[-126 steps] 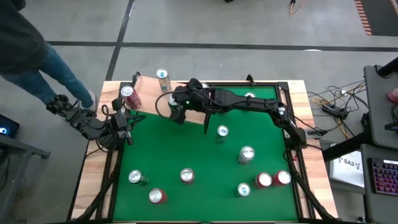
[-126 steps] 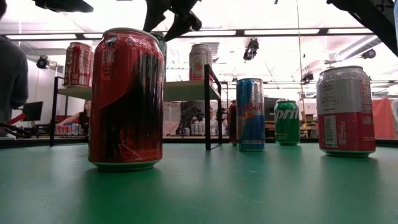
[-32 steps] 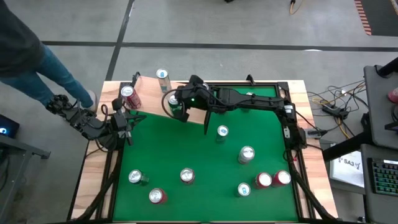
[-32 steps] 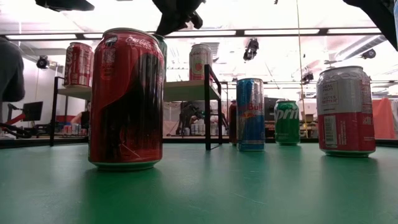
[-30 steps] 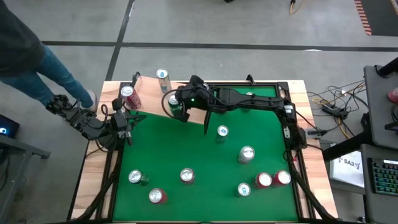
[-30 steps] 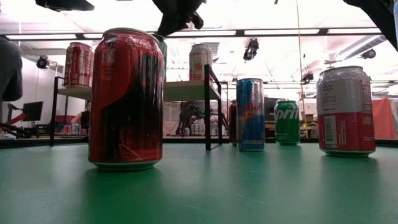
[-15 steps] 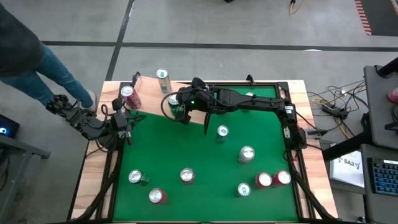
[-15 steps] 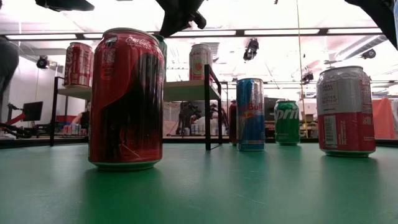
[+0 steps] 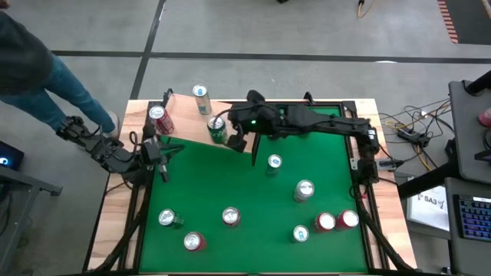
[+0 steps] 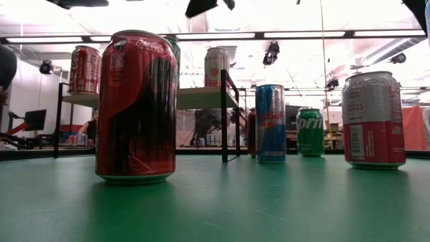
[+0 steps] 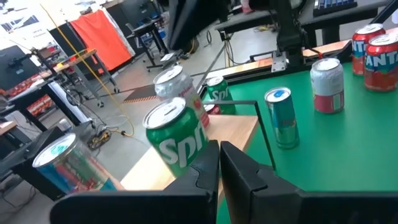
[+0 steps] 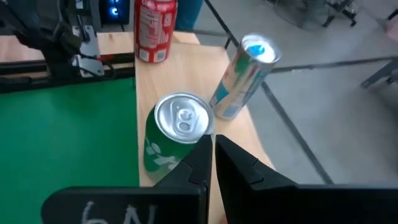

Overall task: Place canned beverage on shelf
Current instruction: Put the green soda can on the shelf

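Your right gripper (image 9: 239, 142), fingers clenched and empty, hangs just behind the green can (image 9: 217, 129) standing on the shelf (image 9: 184, 126) with 3 others; any low swing could topple it, while the left gripper (image 9: 163, 159) idles closed.

I see a person (image 9: 31, 69) standing off the table's far-left corner, cables and a power strip (image 9: 414, 135) on the floor to the right, a keyboard (image 9: 474, 216) at the right edge.
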`<action>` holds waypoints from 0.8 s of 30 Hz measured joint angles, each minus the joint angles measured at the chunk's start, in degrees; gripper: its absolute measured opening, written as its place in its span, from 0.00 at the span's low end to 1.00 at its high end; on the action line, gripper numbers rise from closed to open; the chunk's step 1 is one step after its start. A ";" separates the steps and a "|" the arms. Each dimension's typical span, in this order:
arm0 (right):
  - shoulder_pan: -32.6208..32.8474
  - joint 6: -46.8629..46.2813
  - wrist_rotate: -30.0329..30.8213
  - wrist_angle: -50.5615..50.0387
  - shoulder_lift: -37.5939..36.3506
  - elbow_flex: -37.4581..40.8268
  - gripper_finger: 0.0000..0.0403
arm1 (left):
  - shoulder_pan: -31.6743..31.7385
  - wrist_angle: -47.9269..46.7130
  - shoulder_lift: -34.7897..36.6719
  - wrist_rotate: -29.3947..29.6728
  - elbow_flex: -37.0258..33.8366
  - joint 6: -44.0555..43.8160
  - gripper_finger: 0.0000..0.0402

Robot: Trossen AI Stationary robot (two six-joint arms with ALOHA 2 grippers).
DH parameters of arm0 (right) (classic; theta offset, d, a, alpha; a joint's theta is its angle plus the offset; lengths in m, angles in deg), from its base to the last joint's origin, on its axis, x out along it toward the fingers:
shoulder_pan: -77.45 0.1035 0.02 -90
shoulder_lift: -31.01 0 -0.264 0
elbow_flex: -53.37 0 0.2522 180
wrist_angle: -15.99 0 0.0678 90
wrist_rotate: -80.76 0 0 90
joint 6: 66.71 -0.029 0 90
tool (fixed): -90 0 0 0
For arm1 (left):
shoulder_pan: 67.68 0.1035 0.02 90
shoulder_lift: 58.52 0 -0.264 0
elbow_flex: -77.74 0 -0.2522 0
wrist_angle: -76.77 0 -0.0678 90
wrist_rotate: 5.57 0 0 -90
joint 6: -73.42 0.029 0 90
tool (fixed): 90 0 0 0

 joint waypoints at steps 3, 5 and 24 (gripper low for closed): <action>0.00 1.41 -0.02 -0.79 -2.37 0.68 0.03 | 1.58 3.83 -2.06 -0.08 0.00 2.30 0.00; 0.00 2.35 -0.01 -1.12 -3.92 1.45 0.03 | 3.51 5.32 -3.47 -0.08 0.02 3.06 0.00; -0.02 2.83 0.00 7.91 -16.66 21.95 0.03 | 33.10 5.71 -14.87 -16.21 0.04 -3.16 0.00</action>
